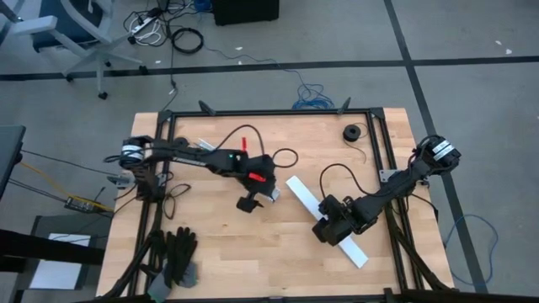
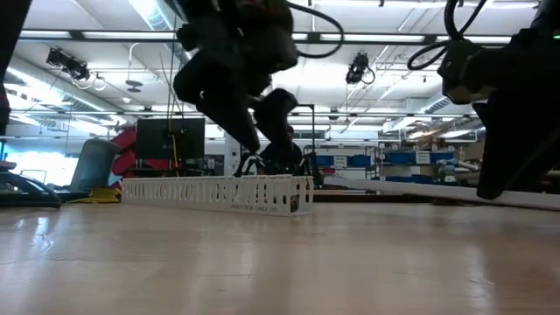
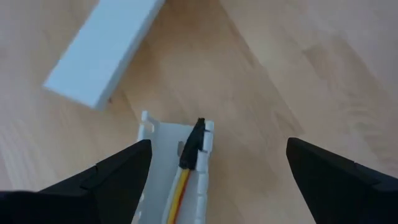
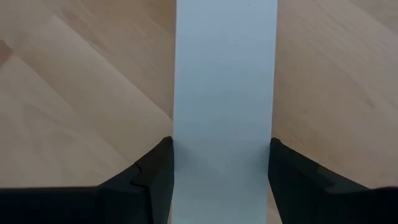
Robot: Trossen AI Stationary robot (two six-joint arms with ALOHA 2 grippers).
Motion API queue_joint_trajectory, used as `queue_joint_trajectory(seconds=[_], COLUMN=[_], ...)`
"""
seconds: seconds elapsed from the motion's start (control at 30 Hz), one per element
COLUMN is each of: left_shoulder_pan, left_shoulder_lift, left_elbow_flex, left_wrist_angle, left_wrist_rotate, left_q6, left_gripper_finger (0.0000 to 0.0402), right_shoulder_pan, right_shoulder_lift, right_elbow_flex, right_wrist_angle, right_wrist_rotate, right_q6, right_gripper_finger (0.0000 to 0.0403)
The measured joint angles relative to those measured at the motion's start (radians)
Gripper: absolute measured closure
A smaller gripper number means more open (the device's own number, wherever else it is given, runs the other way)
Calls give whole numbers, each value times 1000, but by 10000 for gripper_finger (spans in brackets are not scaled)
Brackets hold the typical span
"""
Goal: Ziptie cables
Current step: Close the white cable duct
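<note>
Cables [image 3: 180, 186]: thin, light and limp, likely to sag or slip; best pinched behind the stiff dark plug end [image 3: 193, 142], in my judgement. They lie inside the white slotted channel [image 3: 158, 134] near mid-table, long axis along it, plug toward its open end. Left gripper [image 3: 217, 171] hangs over that end with fingers spread wide, holding nothing. Right gripper [image 4: 221, 168] is clamped across the flat white cover strip [image 4: 225, 74], well apart to the right.

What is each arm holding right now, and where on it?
The right gripper clamps the flat white strip across its width; the left gripper is open, holding nothing.
</note>
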Motion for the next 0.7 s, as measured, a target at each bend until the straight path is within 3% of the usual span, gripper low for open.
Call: queue_joint_trajectory(seconds=[0.27, 0.7], left_shoulder_pan=[4, 4], left_shoulder_lift=[112, 146], left_elbow_flex=[154, 163], left_wrist_angle=[-100, -14], left_wrist_rotate=[-10, -113], left_q6=[77, 79], left_gripper_finger=[51, 51], right_shoulder_pan=[0, 0], right_shoulder_lift=[-1, -1], right_elbow_flex=[0, 0], right_wrist_angle=[12, 13], right_wrist_rotate=[18, 21], right_q6=[-1, -23], right_gripper_finger=[202, 202])
